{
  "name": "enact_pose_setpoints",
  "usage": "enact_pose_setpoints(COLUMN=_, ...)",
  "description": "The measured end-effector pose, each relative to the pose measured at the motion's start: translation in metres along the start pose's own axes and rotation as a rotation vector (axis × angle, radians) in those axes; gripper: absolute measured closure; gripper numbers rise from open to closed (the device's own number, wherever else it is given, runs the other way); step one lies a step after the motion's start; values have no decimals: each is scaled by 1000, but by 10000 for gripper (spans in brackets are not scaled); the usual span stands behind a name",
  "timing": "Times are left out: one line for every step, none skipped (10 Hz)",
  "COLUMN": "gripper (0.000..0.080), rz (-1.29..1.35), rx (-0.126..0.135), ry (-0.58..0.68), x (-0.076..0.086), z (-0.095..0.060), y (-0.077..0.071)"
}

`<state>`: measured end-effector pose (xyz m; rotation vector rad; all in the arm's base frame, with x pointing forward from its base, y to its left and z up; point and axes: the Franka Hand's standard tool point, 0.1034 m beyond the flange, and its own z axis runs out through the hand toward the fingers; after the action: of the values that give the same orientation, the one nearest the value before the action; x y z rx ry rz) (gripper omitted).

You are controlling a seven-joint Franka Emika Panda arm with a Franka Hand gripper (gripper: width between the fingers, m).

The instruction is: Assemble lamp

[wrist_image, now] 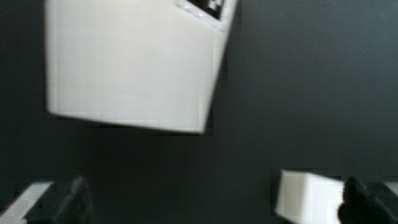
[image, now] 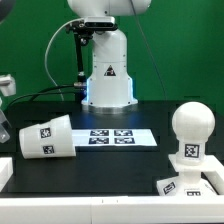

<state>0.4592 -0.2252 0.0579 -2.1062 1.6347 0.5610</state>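
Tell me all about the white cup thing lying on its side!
That is the lamp shade: a white, plastic-looking cone shaped like a cup. It lies on its side on the black table, at the exterior view's left, wide open end toward the right. Black-and-white square tags sit on its wall. Nothing grips it; it lies apart from the marker board.

Your arm (image: 108, 55) stands at the back of the table, its white base column upright with the warning triangle facing the exterior view, and the upper links run out of the top of that picture. From there you can only partly see the gripper. In the wrist view your gripper (wrist_image: 199, 198) points down at the dark surface, its two fingertips (wrist_image: 50, 203) spread well apart, with nothing held between them.
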Motion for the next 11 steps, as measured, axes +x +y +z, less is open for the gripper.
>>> enact_pose_setpoints(gripper=100, rz=8, rx=-10, ry=-59, x=2, z=1, y=1)
enact_pose_setpoints(gripper=100, rz=19, rx=-23, ry=-117, x=4, z=4, y=5)
enact_pose_setpoints(gripper=100, rz=32, rx=-35, ry=-177, x=4, z=6, y=9)
enact_pose_setpoints(gripper=100, rz=39, rx=-45, ry=-220, x=3, z=7, y=9)
enact_pose_setpoints(gripper=100, rz=57, rx=-61, ry=-285, x=3, z=9, y=11)
enact_pose_setpoints(gripper=100, rz=75, rx=-76, ry=-319, x=8, z=13, y=9)
enact_pose_setpoints(gripper=100, rz=84, rx=-87, ry=-319, x=12, z=18, y=2)
enact_pose_setpoints(gripper=100, rz=82, rx=-87, ry=-292, x=13, z=21, y=-7)
enact_pose_setpoints(gripper=100, rz=89, rx=-83, ry=-263, x=13, z=20, y=-14)
enact_pose_setpoints(gripper=100, rz=106, rx=-79, ry=-224, x=13, z=19, y=-20)
enact_pose_setpoints(gripper=100, rz=107, rx=-79, ry=-182, x=12, z=26, y=-24)
